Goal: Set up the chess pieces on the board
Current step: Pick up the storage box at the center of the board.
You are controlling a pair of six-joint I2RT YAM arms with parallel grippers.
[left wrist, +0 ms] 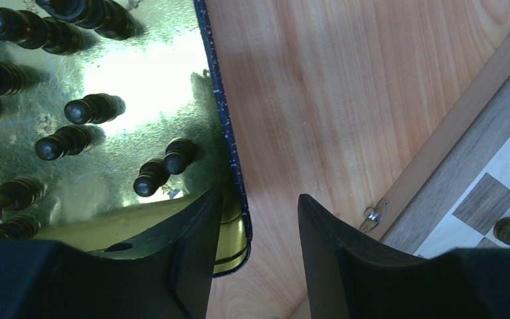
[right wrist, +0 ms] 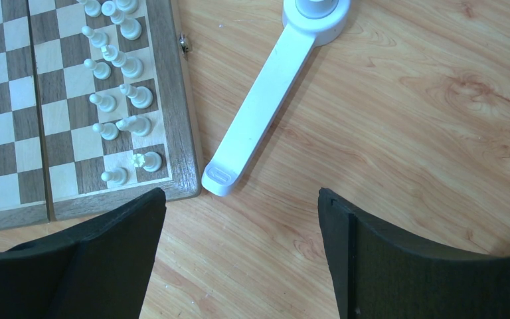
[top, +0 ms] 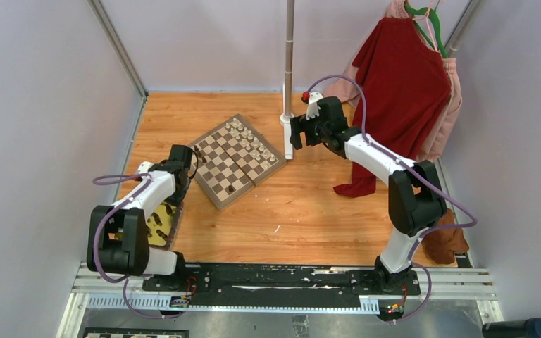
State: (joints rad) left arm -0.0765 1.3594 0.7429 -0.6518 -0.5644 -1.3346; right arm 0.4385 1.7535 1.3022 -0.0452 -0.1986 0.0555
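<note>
The board (top: pixel 236 160) lies turned diagonally on the wooden table. Cream-white chess pieces (top: pixel 246 137) stand in two rows along its far right side, also visible as white pieces (right wrist: pixel 136 96) on the board (right wrist: pixel 176 100). One dark piece (top: pixel 231 189) stands near the board's near edge. Several dark brown pieces (left wrist: pixel 93 108) lie on a shiny yellow tray (left wrist: pixel 146 86). My left gripper (left wrist: pixel 259 199) is open and holds nothing, above bare table between the tray's corner and the board's rim (left wrist: pixel 451 133). My right gripper (right wrist: pixel 239 196) hangs wide open over the table, just right of the board.
A white stand foot (right wrist: pixel 259 106) with a metal pole (top: pixel 289 56) rises right beside the board's right corner. Red and pink garments (top: pixel 401 84) hang at the back right. A brown item (top: pixel 447 239) lies by the right arm. The tray (top: pixel 160 224) sits by the left arm.
</note>
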